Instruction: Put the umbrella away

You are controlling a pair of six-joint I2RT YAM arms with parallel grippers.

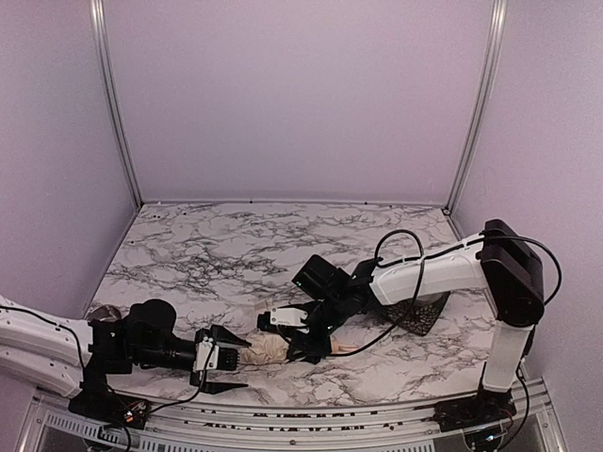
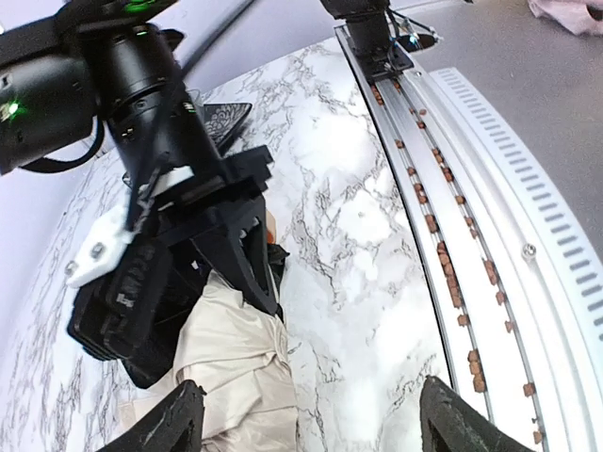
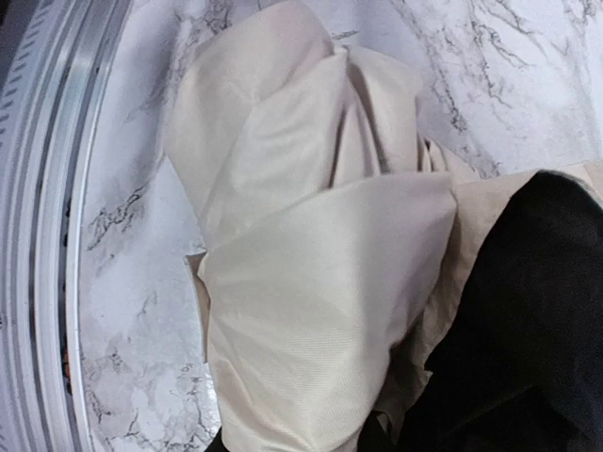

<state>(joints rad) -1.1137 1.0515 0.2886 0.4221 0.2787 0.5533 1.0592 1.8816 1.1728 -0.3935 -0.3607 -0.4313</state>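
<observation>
Close against the near edge of the tabletop, the left gripper (image 1: 229, 360) hovers with its fingers spread wide, grasping nothing. Just beside its tips rests the umbrella (image 1: 267, 350), a crumpled cream bundle near the middle of that edge. The right gripper (image 1: 306, 341) sits down on the fabric; whether its fingers clamp it I cannot tell.

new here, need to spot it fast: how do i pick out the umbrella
Look at the near edge of the marble table, between the left gripper and the right gripper. The umbrella lies there as a crumpled bundle, the only cream fabric beside those black grippers.
</observation>
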